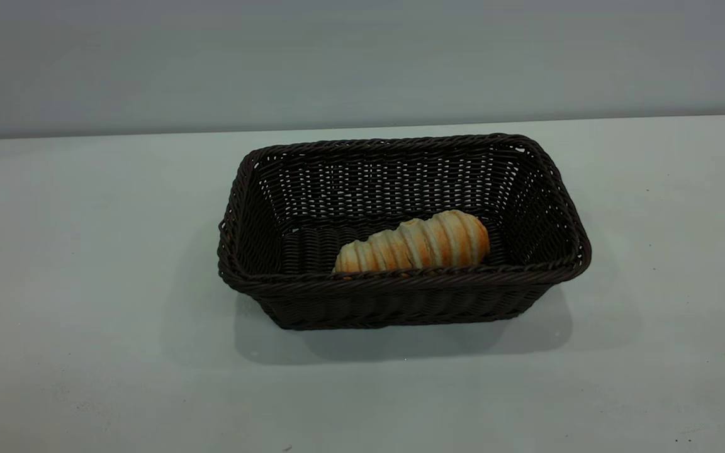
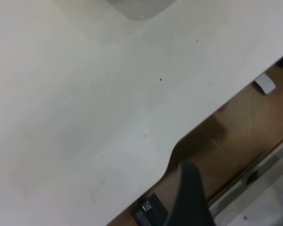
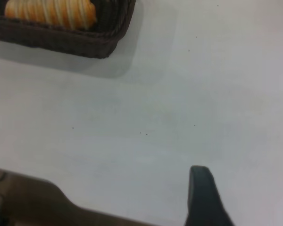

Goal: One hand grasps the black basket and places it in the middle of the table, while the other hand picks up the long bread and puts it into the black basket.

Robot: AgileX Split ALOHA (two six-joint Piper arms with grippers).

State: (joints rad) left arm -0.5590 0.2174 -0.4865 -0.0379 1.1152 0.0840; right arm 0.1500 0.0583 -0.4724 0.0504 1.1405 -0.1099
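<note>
The black basket [image 1: 400, 296] stands upright in the middle of the table [image 1: 85, 314]. The long bread [image 1: 416, 244] lies inside it on the bottom, against the near wall. Neither arm shows in the exterior view. In the right wrist view one dark finger [image 3: 201, 193] of the right gripper hangs over bare table, well away from the basket's corner [image 3: 85, 44] and the bread [image 3: 49, 12]. In the left wrist view one dark finger [image 2: 191, 195] of the left gripper sits over the table's edge. Nothing touches either finger and both grippers are empty.
The table's edge with a curved notch [image 2: 172, 153] and brown floor [image 2: 236, 127] beyond it show in the left wrist view. The right wrist view shows the table's edge [image 3: 61, 195] too. A plain grey wall [image 1: 362, 56] stands behind the table.
</note>
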